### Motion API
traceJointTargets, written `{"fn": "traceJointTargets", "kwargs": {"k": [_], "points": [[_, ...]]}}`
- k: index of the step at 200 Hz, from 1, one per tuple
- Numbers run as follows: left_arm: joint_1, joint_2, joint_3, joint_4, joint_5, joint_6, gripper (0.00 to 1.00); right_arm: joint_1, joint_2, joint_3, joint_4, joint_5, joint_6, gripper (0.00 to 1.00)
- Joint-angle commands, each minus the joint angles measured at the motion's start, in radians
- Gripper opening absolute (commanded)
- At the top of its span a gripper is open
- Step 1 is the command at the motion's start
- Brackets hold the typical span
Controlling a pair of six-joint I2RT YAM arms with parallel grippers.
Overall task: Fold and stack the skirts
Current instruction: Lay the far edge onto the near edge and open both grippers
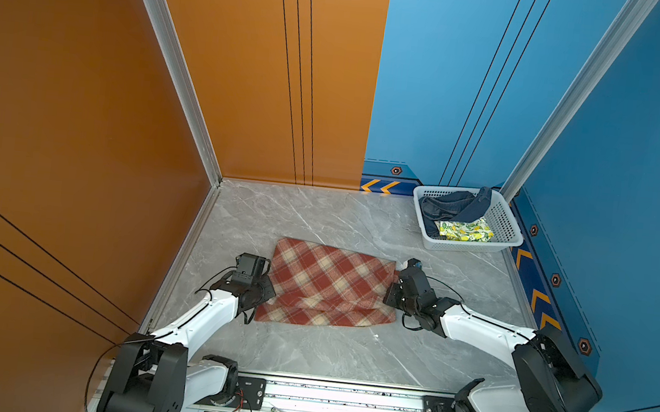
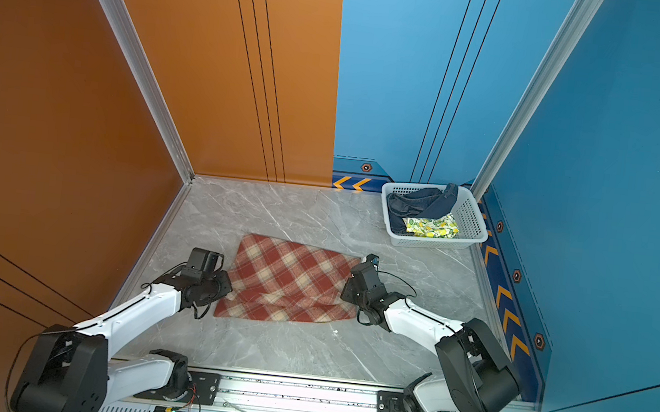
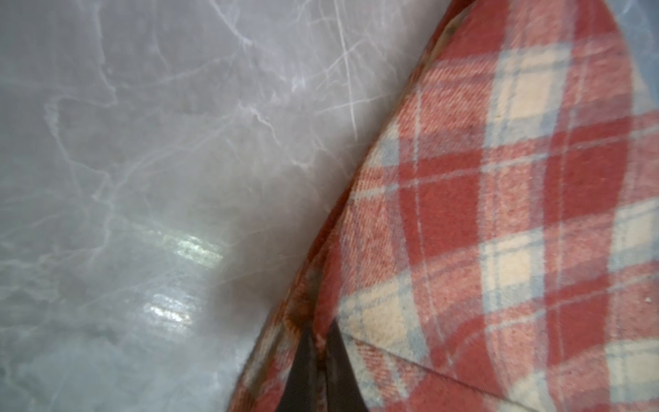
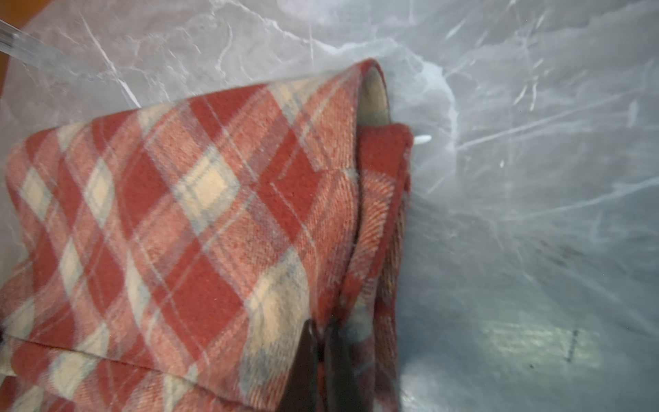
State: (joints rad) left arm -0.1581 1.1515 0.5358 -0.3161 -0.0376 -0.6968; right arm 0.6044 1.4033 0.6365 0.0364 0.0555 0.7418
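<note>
The red-and-cream plaid skirt (image 1: 328,286) (image 2: 291,282) lies folded in the middle of the grey marble table, with a fold line running along its near side. My left gripper (image 1: 270,292) (image 2: 230,286) (image 3: 321,335) is shut on the skirt's left edge (image 3: 499,214). My right gripper (image 1: 394,289) (image 2: 347,286) (image 4: 319,330) is shut on its layered right edge (image 4: 196,232). The dark blue denim skirt (image 1: 451,205) (image 2: 420,202) and the lemon-print skirt (image 1: 466,229) (image 2: 432,226) lie crumpled in the basket.
The white perforated basket (image 1: 505,229) (image 2: 472,226) stands in the back right corner. An orange wall bounds the table on the left and a blue wall on the right. A metal rail (image 1: 341,396) carries both arm bases along the front. Bare marble (image 1: 325,353) lies in front of the skirt.
</note>
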Motion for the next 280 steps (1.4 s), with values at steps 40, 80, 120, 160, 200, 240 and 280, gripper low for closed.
{"fn": "traceJointTargets", "kwargs": {"k": [40, 80, 120, 160, 200, 240, 280], "points": [[-0.012, -0.145, 0.061, -0.119, -0.003, 0.019, 0.0, 0.02, -0.13, 0.037, -0.072, 0.027, -0.029, 0.0], [-0.03, -0.229, -0.011, -0.143, -0.001, -0.005, 0.0, 0.036, -0.211, -0.035, -0.083, 0.068, -0.01, 0.0], [-0.042, -0.258, -0.11, -0.143, -0.017, -0.036, 0.0, 0.066, -0.226, -0.171, -0.005, 0.108, 0.027, 0.0], [-0.024, -0.232, -0.165, -0.108, -0.025, -0.043, 0.0, 0.09, -0.186, -0.255, 0.063, 0.153, 0.038, 0.03], [-0.013, -0.206, -0.118, -0.095, -0.013, -0.041, 0.0, 0.085, -0.18, -0.213, 0.057, 0.159, 0.019, 0.0], [-0.008, -0.216, 0.003, -0.145, -0.006, -0.015, 0.0, 0.05, -0.206, -0.085, -0.038, 0.133, -0.035, 0.0], [-0.008, -0.285, 0.116, -0.255, -0.01, 0.022, 0.0, 0.047, -0.281, 0.023, -0.187, 0.141, -0.052, 0.0]]}}
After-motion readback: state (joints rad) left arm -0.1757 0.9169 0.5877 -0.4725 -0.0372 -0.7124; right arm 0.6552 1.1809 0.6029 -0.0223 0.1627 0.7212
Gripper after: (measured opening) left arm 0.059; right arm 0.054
